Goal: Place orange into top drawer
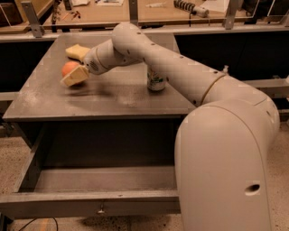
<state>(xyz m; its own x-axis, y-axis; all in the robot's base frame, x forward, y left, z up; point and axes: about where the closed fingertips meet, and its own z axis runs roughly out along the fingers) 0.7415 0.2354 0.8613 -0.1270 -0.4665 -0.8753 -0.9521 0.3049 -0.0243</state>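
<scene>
The orange (67, 67) sits on the grey tabletop (113, 97) at the left, just in front of a wavy yellow sponge (77, 51). My gripper (75, 76) reaches across from the right and is right against the orange's front right side, covering its lower part. The top drawer (90, 202) is pulled wide open below the table's front edge. Its flat front panel with a small knob (101, 210) is nearest the camera, and its inside looks empty.
A soda can (156, 80) stands upright on the table, partly hidden behind my forearm. My arm's large white body (226, 158) fills the right foreground next to the drawer. A wooden workbench (149, 11) with tools runs along the back.
</scene>
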